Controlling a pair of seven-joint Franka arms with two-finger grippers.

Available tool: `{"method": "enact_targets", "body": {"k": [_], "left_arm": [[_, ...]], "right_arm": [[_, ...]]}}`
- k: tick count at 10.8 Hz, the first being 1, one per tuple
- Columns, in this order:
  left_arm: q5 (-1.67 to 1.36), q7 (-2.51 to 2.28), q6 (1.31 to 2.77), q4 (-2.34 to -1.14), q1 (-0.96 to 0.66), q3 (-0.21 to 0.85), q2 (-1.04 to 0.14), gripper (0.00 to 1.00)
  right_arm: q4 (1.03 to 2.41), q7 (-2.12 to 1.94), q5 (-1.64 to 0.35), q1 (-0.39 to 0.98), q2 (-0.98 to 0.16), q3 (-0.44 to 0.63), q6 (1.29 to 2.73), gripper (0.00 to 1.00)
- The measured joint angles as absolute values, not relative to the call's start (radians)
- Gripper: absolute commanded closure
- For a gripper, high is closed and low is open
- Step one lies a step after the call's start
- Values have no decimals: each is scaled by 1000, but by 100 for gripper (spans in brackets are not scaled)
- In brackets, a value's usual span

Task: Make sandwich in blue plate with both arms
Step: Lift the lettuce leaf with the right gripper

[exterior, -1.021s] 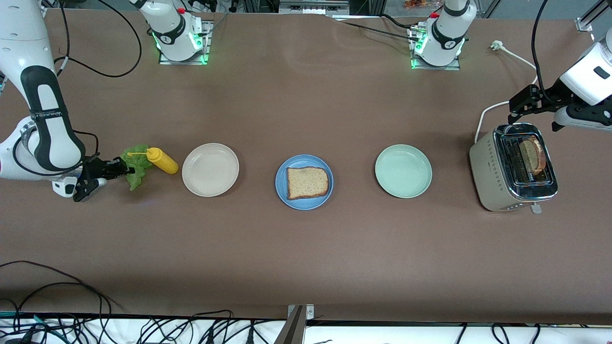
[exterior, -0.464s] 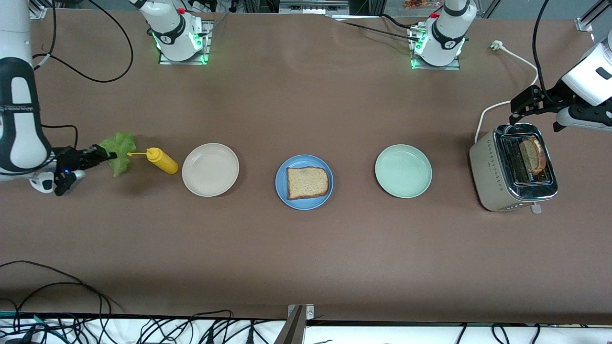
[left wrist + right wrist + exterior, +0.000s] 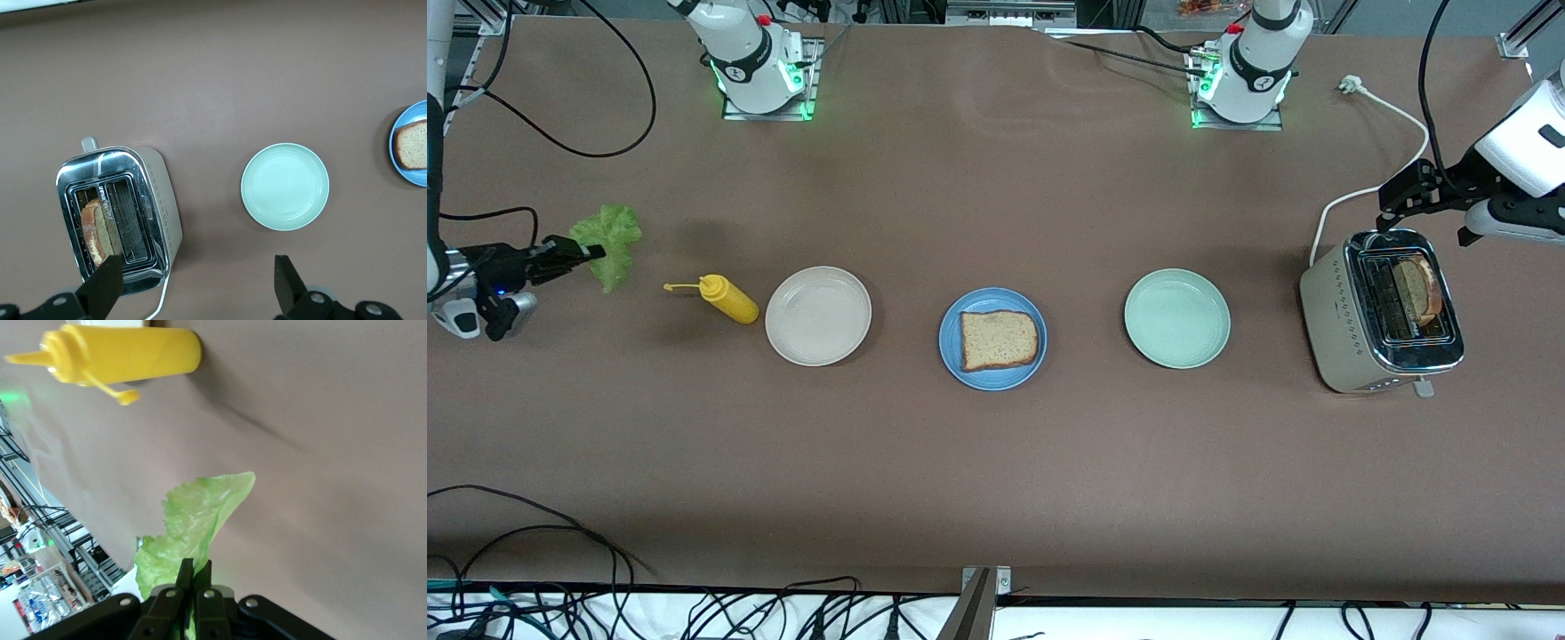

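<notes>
The blue plate (image 3: 953, 357) sits mid-table with one bread slice (image 3: 999, 340) on it. A second slice (image 3: 1419, 289) stands in the toaster (image 3: 1352, 342) at the left arm's end; it also shows in the left wrist view (image 3: 95, 230). My right gripper (image 3: 587, 252) is shut on a green lettuce leaf (image 3: 611, 234) and holds it in the air over the table at the right arm's end; the leaf shows in the right wrist view (image 3: 197, 517). My left gripper (image 3: 1392, 203) is open and empty, above the toaster.
A yellow squeeze bottle (image 3: 727, 298) lies beside a cream-white plate (image 3: 818, 316). A pale mint-green plate (image 3: 1176, 318) sits between the blue plate and the toaster. The toaster's white cord (image 3: 1383, 107) runs toward the left arm's base.
My right gripper has lifted the lettuce leaf up and away from the yellow bottle, toward the table's right-arm end. The left gripper has barely moved.
</notes>
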State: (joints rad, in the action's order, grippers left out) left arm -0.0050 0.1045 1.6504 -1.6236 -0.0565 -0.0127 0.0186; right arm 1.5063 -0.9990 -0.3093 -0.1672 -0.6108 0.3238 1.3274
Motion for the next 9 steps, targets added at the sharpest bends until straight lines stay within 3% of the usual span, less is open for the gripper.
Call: {"method": "enact_targets", "body": {"k": [4, 9], "left_arm": [[-5, 104, 1651, -1619, -53, -14, 19, 0], [-5, 104, 1651, -1619, -52, -15, 19, 0]], "right_arm": [[1340, -781, -302, -98, -586, 313, 1120, 100], [1283, -421, -399, 67, -568, 303, 1108, 100]]}}
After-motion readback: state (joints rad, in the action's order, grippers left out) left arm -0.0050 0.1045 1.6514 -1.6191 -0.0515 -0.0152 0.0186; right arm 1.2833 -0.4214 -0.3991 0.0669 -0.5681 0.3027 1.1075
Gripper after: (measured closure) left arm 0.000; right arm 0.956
